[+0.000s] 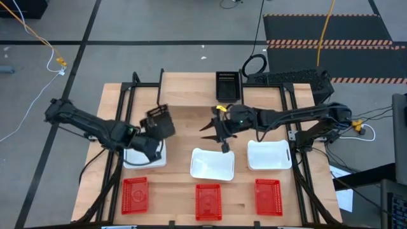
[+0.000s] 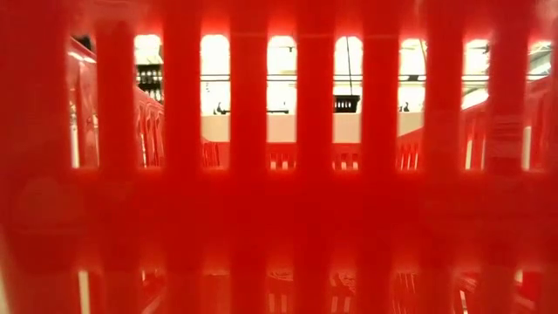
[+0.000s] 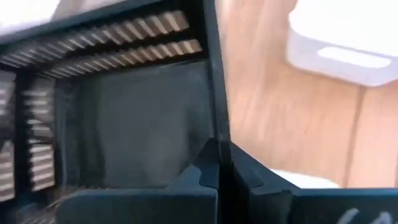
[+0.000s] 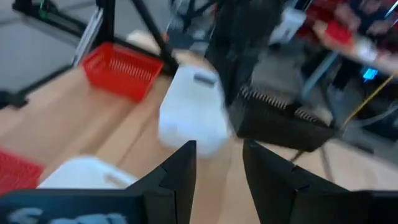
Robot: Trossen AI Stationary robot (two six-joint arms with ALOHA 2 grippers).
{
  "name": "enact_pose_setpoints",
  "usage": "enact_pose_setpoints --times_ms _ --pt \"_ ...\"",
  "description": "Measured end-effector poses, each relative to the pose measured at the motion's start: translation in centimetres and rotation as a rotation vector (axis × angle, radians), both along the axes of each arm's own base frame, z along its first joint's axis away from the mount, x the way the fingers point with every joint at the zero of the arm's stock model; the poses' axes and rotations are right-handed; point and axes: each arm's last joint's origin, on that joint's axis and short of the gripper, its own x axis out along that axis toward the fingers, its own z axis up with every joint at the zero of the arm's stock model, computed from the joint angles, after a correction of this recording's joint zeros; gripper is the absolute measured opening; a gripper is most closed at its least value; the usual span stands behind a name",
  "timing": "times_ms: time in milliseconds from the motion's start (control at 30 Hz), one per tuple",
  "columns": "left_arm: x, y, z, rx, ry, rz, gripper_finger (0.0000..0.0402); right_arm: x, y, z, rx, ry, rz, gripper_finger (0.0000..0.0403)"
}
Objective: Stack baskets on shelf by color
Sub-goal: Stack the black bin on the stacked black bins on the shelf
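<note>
We are holding a black basket (image 1: 158, 121) in the left gripper (image 1: 150, 137), its jaws clamped together on the basket's wall; in the left wrist view that dark rim (image 3: 214, 93) is running straight down into the closed jaws. The basket is tilting above the surface (image 1: 184, 105), just beside the leftmost white basket (image 1: 145, 157), which our left arm is partly covering.

Our right gripper (image 1: 215, 130) is hovering with its jaws standing apart and gripping nothing, just above the far edge of the middle white basket (image 1: 212, 164).

Counting from overhead, we are seeing three white baskets in a row, the third (image 1: 269, 154) at the right. Three red baskets are lying along the near edge: left (image 1: 135, 194), middle (image 1: 208, 201), right (image 1: 268, 195). We are counting two black baskets, the held one and a second (image 1: 227, 86) standing at the right end of the raised shelf. The low view is filled by red basket mesh (image 2: 279, 174).
</note>
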Motion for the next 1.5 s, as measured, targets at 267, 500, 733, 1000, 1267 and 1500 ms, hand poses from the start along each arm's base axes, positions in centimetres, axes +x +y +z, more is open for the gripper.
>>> enact_pose_setpoints --times_ms 267,500,733,1000,1267,1500 --pt "5.4 -0.4 -3.0 0.011 0.031 0.011 0.0001 2.1 1.5 -1.0 -0.055 -0.001 0.054 0.0128" --pt "8.9 0.1 -2.8 0.081 0.086 -0.054 0.0001 4.0 1.0 -3.1 -0.059 0.08 0.041 0.0128" --pt "9.8 -0.5 -1.3 0.185 0.088 -0.177 0.0001 4.3 -0.1 -5.0 -0.066 0.198 0.018 0.0128" --pt "10.4 -0.5 -0.8 0.214 0.053 -0.196 0.0001 4.1 -0.2 -5.2 -0.094 0.23 -0.025 0.0128" --pt "10.6 -0.6 -0.6 0.204 0.016 -0.188 0.0011 3.8 -0.6 -5.6 -0.083 0.288 -0.061 0.0059" --pt "10.3 -0.6 0.4 0.176 -0.049 -0.166 0.0013 3.7 -0.5 -5.8 -0.065 0.319 -0.041 0.0017"
